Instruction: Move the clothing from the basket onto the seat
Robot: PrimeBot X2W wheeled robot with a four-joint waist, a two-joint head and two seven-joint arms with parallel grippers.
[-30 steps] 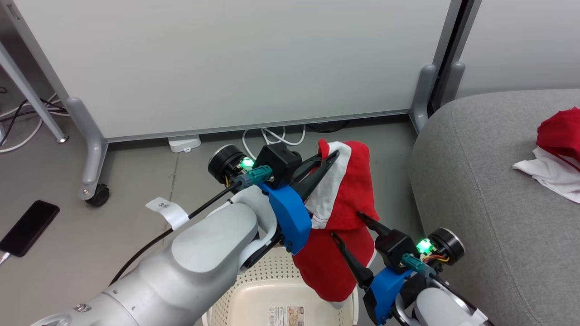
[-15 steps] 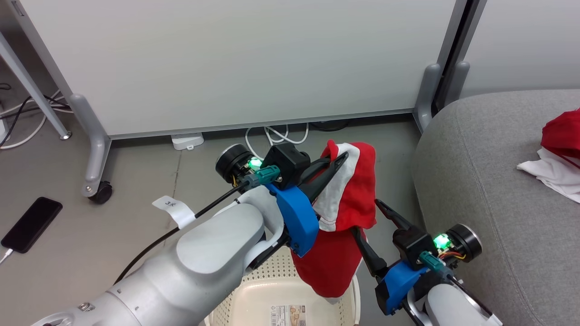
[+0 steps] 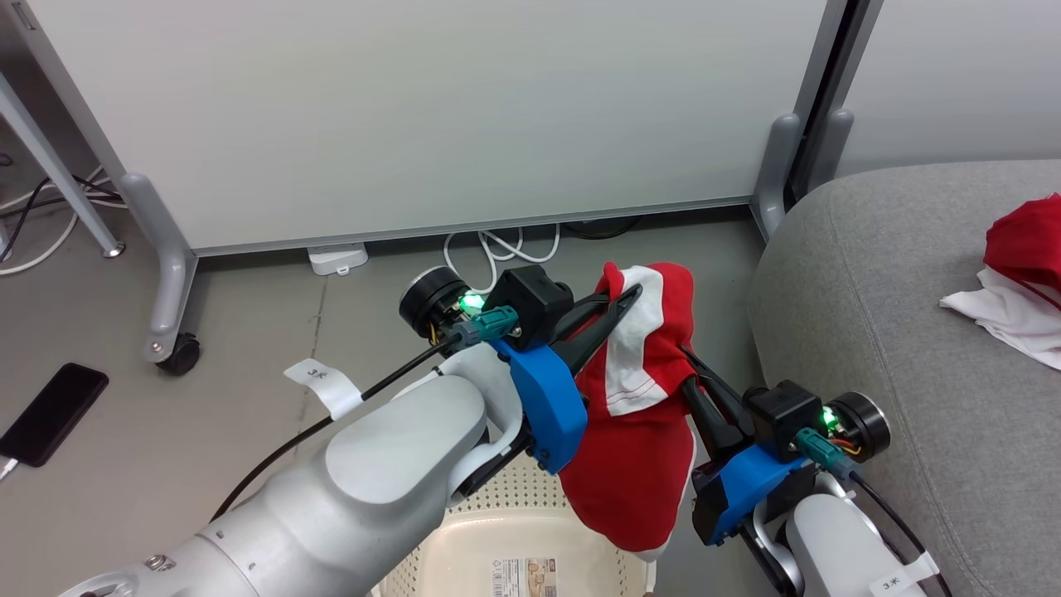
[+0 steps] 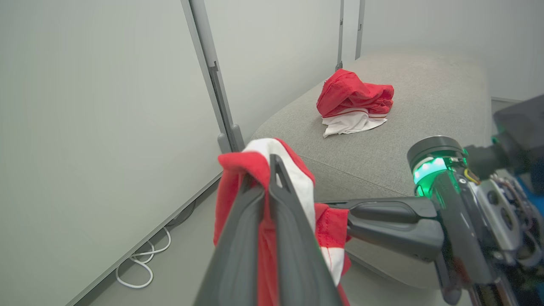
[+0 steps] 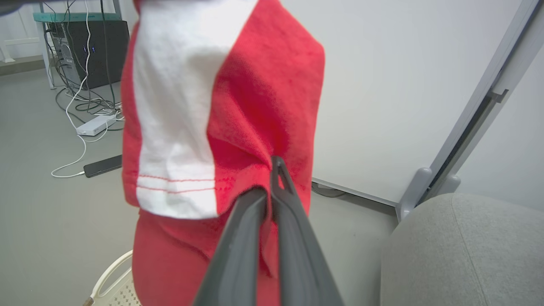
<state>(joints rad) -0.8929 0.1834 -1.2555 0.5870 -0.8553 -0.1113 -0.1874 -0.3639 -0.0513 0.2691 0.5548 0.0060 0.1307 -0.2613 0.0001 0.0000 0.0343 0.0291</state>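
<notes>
Held garment (image 3: 638, 464): red with a white panel, frame centre, hanging above laundry basket (image 3: 464, 551) at bottom centre.
Left claw (image 3: 633, 293): pressed together, pinching its top fold.
Right claw (image 3: 690, 361): pressed together, pinching its right edge.
Second garment (image 3: 1024, 249): crumpled on grey sofa (image 3: 870, 332), right edge of frame.
</notes>
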